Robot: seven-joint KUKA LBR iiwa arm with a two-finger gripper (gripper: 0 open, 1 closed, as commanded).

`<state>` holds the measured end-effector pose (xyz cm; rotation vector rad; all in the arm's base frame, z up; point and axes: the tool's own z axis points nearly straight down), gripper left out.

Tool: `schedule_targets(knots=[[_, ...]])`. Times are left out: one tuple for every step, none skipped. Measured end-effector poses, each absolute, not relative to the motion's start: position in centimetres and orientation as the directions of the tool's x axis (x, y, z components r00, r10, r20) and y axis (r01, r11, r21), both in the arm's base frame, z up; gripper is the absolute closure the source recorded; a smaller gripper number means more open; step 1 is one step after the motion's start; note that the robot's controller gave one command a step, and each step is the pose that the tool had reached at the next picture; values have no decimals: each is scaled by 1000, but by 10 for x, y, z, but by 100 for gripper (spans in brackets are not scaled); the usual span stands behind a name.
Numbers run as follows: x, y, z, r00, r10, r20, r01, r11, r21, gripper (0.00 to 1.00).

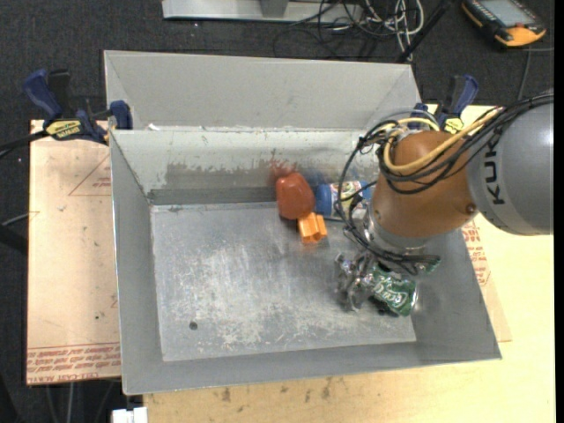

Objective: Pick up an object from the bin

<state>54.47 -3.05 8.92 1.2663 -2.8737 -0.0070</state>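
From here the orange wrist cover [423, 188] blocks the right end of the blue thing [324, 198], so its shape can't be made out. The small pale item [350, 189] beside it is too small to name. The green crumpled packet [397, 294] lies partly under the gripper [355, 287] (print unreadable), and the grey arm [524, 179] runs off the right edge.

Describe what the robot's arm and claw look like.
The arm is a thick, rounded grey link with black lettering starting KU. Its wrist wears a glossy orange-brown dome cover, looped by black and yellow cables. The claw is small, dark grey metal.
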Motion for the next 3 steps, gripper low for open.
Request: schedule_targets(knots=[[543, -30, 110, -683, -730, 3, -730, 683, 9, 100], [544, -30, 133, -680, -733, 1, -733, 680, 5, 100], [545, -30, 153, -680, -733, -1, -733, 680, 2, 100]])
